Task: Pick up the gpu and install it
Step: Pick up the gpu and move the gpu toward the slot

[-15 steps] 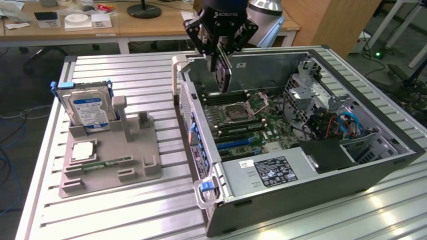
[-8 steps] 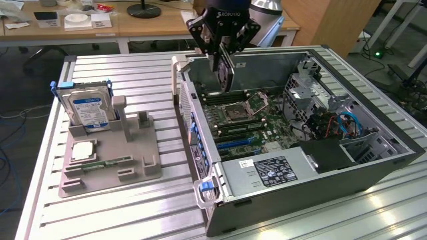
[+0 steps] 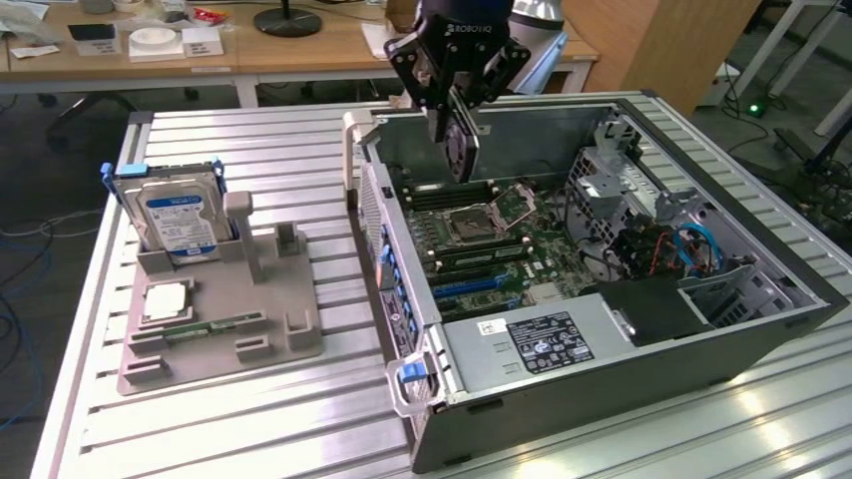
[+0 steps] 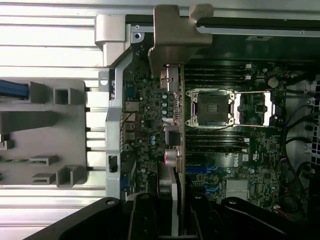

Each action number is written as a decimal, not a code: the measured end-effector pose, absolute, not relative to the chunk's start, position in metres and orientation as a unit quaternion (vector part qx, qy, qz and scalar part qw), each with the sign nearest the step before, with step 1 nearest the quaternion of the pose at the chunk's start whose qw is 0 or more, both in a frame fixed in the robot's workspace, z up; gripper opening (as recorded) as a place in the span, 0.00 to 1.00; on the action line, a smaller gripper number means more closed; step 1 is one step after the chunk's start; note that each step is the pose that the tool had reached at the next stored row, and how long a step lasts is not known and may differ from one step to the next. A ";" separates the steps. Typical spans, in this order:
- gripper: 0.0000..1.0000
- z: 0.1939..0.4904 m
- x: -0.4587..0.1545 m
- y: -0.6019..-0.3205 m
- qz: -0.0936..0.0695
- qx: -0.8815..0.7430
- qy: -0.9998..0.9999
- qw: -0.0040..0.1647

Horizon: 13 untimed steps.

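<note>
The gpu [image 3: 461, 140] hangs on edge from my gripper [image 3: 453, 108], which is shut on it above the open computer case [image 3: 745, 334]. It is held over the motherboard [image 3: 513, 254], close to the case's rear wall, and looks clear of the board. In the wrist view the gpu [image 4: 176, 150] appears edge-on, its silver end bracket [image 4: 175, 35] at the far end, with my gripper [image 4: 172, 217] clamped on its near end. Below it lie the motherboard [image 4: 145, 130] and the CPU socket [image 4: 210, 107].
A grey fixture [image 3: 219, 299] at the exterior view's left holds a silver hard drive [image 3: 174, 215], a CPU chip [image 3: 167, 299] and a narrow memory stick [image 3: 213, 327]. Inside the case are the power supply [image 3: 546, 344], drive cage and cables [image 3: 679, 249]. Desks stand behind.
</note>
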<state>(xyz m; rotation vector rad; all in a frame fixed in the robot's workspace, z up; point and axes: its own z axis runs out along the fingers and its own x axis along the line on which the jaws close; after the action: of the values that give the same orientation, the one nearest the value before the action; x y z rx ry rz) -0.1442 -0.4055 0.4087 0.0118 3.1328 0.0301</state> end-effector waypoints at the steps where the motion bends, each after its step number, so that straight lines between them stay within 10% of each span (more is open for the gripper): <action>1: 0.28 0.409 -0.143 -0.406 0.010 0.004 1.000 0.004; 13: 0.28 0.409 -0.128 -0.406 0.010 0.004 1.000 0.004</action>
<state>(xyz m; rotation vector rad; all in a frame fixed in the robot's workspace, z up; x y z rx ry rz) -0.1285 -0.4055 0.4086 0.0119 3.1328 0.0300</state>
